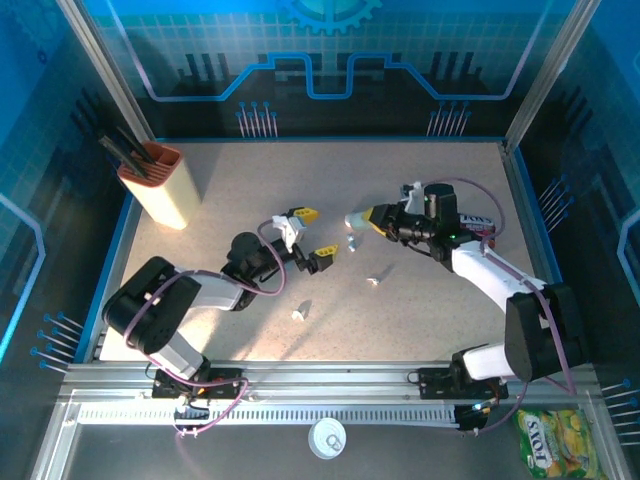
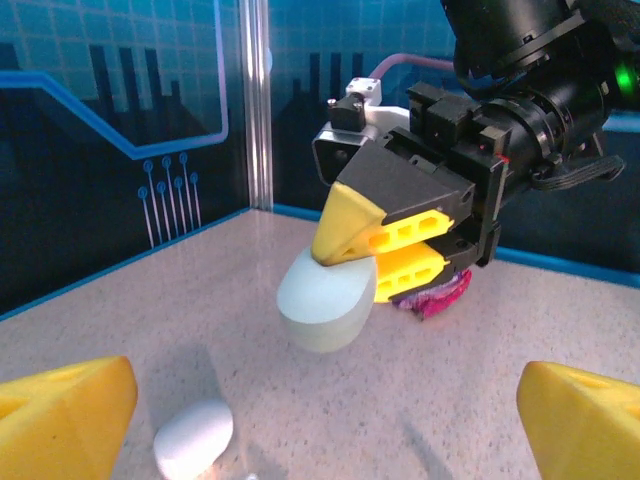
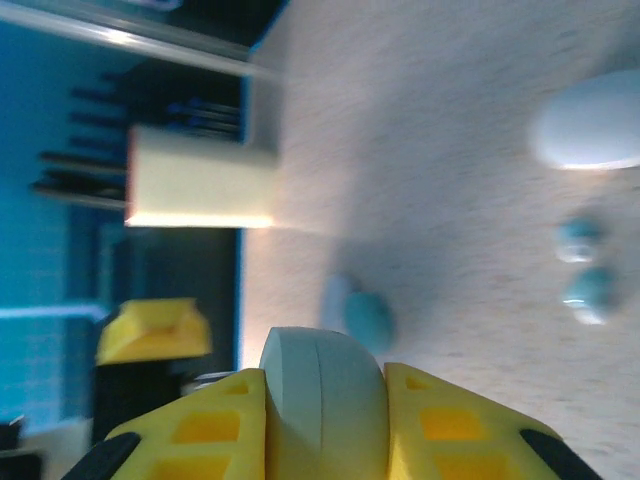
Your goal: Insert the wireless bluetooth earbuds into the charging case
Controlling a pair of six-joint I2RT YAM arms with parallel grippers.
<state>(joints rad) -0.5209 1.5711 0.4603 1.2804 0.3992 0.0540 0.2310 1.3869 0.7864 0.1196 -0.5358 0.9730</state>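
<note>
Pinching of a pale rounded case [image 3: 320,400] by the right gripper [image 1: 365,218] is noted; the left gripper [image 1: 316,233], just left, is spread wide. Loose earbuds [image 1: 374,281] are seen nearer on the table [image 1: 230,180].

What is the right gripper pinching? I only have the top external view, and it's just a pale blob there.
Observer: In the left wrist view, the right gripper is shut on a rounded pale case.
Operator: Is that case open or closed?
Observer: Closed, it seems. The right wrist view, though blurred, shows a thin seam down its edge with no gap.
Operator: Anything near the left gripper?
Observer: In its own wrist view, the left gripper stands wide open, and a white rounded piece lies on the table near one side.
</note>
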